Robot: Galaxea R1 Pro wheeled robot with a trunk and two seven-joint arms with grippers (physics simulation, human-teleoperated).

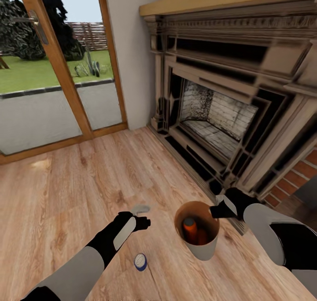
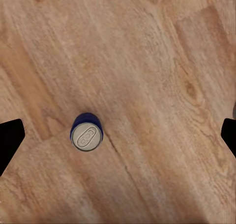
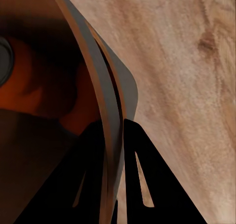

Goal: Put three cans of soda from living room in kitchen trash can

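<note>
A: Indoors, on the wood floor [image 1: 66, 191] before the fireplace [image 1: 220, 116], the right gripper [image 3: 115, 135] is clamped narrow on the rim of the trash can [image 1: 203, 249], one finger inside the wall, one outside.

B: And the cans?

A: At least one orange can [image 1: 190, 229] lies inside the bin. The blue can [image 1: 140, 261] stands upright on the bare floor, near the bin's left side and apart from it.

B: The left gripper?

A: The left gripper [image 1: 143, 224] hovers above the floor with its jaws spread wide, holding nothing. In its wrist view the blue can [image 2: 86, 134] sits off-centre between the dark fingertips [image 2: 11, 135].

B: What could go wrong?

A: Descending from this offset, one finger may strike the can's top or side and tip it; a round can would likely roll away across the boards. The pinch on the thin rim also looks slight, so the loaded bin may tilt or slip if lifted.
</note>
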